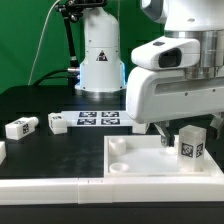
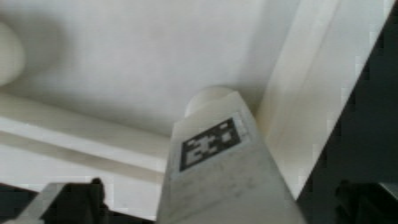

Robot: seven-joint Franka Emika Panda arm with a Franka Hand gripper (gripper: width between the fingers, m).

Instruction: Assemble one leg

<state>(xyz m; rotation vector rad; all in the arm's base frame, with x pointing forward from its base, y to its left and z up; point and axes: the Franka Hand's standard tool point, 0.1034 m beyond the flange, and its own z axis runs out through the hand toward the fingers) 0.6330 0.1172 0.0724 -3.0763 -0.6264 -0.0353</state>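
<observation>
A white leg (image 1: 190, 143) with a marker tag stands upright at the exterior view's right end of the large white tray-like piece (image 1: 135, 165). My gripper (image 1: 180, 128) hangs straight over it, fingers down on either side of its top. In the wrist view the leg (image 2: 222, 150) fills the space between the two dark fingertips (image 2: 71, 203), above the tray's floor (image 2: 125, 60) and beside its raised rim. A strip of gap shows between one finger and the leg, so the jaws stand open around it.
Two more tagged legs (image 1: 20, 128) (image 1: 57, 123) lie on the black table at the exterior view's left. The marker board (image 1: 98, 119) lies behind the tray. A white robot base (image 1: 100, 55) stands at the back. A white bar (image 1: 50, 188) runs along the front.
</observation>
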